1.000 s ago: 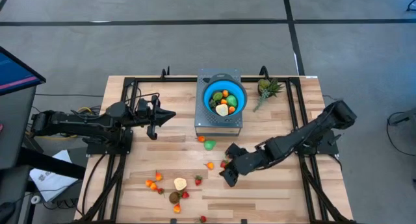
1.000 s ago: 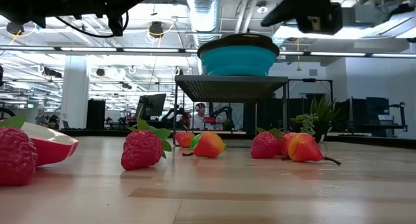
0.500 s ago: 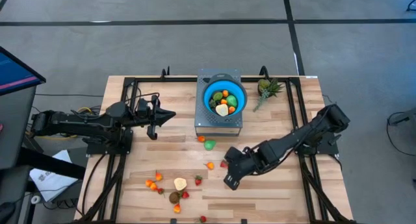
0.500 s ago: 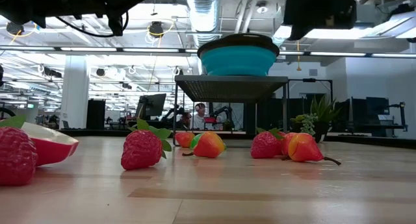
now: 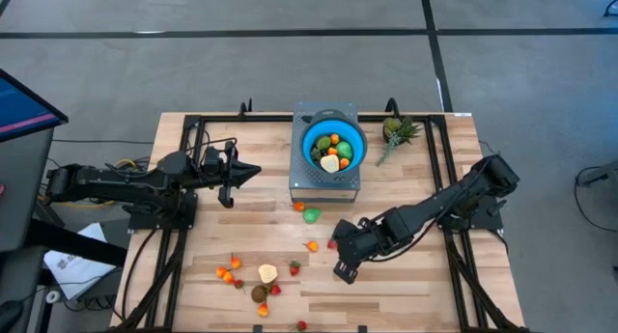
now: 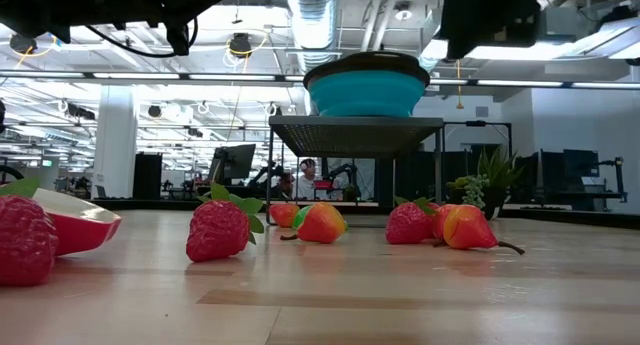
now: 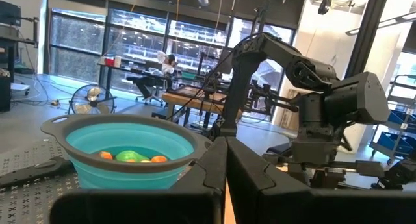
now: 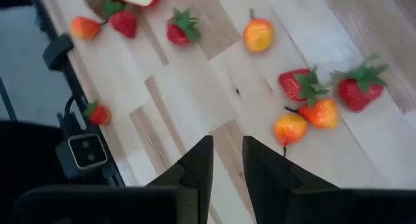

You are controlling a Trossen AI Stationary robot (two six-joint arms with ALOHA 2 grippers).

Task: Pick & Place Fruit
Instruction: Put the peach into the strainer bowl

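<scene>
Small toy fruits lie loose on the wooden table: a green one (image 5: pixel 311 215), an orange one (image 5: pixel 311 245), a strawberry (image 5: pixel 333 244), and a cluster with a pale yellow slice (image 5: pixel 267 273) toward the near left. More fruits sit in the blue bowl (image 5: pixel 334 146) on a grey stand. My right gripper (image 5: pixel 340 270) hangs above the table, slanting down, narrowly open, with nothing between its fingers (image 8: pixel 227 146). Strawberries (image 8: pixel 299 84) and orange fruits (image 8: pixel 290 128) lie beyond it. My left gripper (image 5: pixel 253 169) waits shut, in the air left of the bowl (image 7: pixel 123 143).
A spiky pineapple-like piece (image 5: pixel 396 130) lies right of the bowl. The grey perforated stand (image 5: pixel 325 183) raises the bowl above the table. Black frame rails (image 5: pixel 449 159) run along the table's sides and back. Bare wood lies to the right of my right gripper (image 5: pixel 406 285).
My right gripper has tipped further down toward the table while staying over the same spot, and its fingers stand closer together than before. The fruits and my left arm have kept still.
</scene>
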